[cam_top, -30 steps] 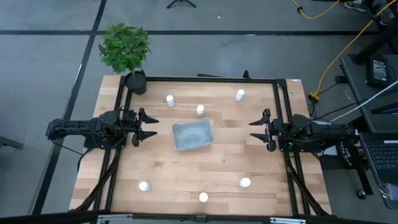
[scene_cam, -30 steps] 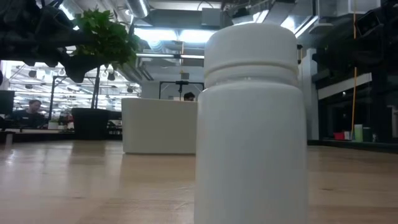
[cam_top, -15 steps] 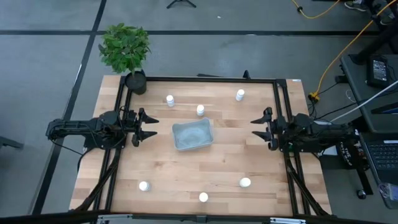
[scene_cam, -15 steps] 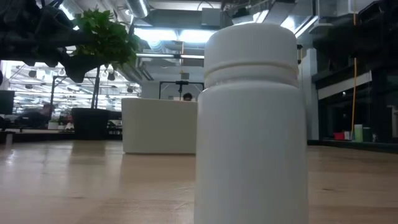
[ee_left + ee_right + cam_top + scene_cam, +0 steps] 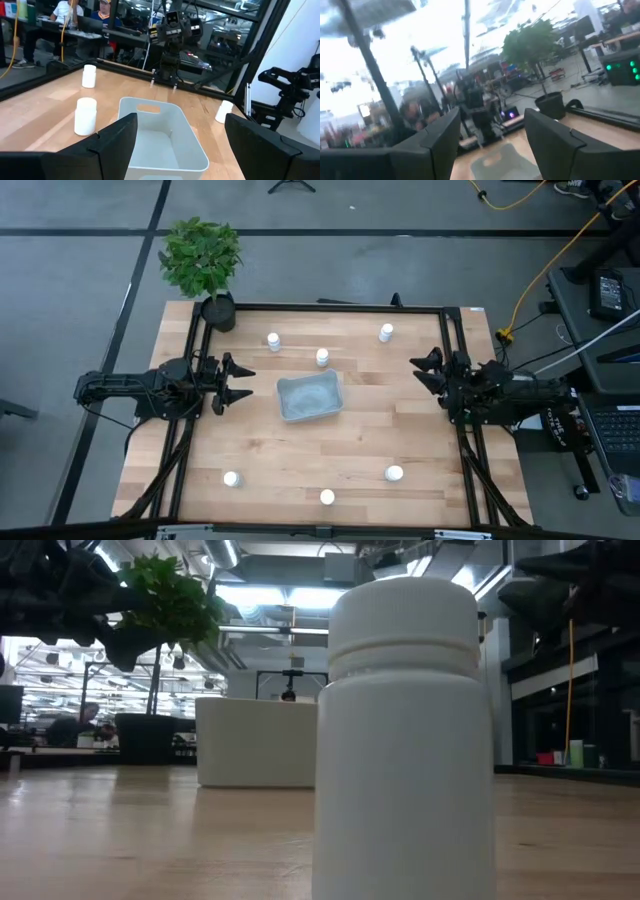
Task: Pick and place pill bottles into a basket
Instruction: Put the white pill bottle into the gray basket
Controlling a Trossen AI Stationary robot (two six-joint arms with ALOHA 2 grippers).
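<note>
Six small white pill bottles stand upright on the wooden table: three at the far side (image 5: pixel 273 340) (image 5: pixel 322 357) (image 5: pixel 386 332) and three near the front edge (image 5: pixel 231 478) (image 5: pixel 327 497) (image 5: pixel 394 474). The pale blue-grey basket (image 5: pixel 310 396) sits at the table's middle. My left gripper (image 5: pixel 238 382) is open and empty, left of the basket, pointing at it; the basket is in the lower middle of its wrist view (image 5: pixel 160 135). My right gripper (image 5: pixel 424 370) is open and empty at the right side, apart from every bottle. One bottle (image 5: pixel 405 740) stands right in front of the low camera.
A potted plant (image 5: pixel 203 260) stands at the far left corner. A black frame (image 5: pixel 330 307) runs along the table's far, left and right sides. Bare wood lies between the basket and the front bottles. People sit beyond the table in the left wrist view (image 5: pixel 65 12).
My right gripper has swung toward the table's far edge and turned about, so its fingers now point toward the far left; its wrist view is blurred by the motion. My left gripper, the bottles and the basket have stayed where they were.
</note>
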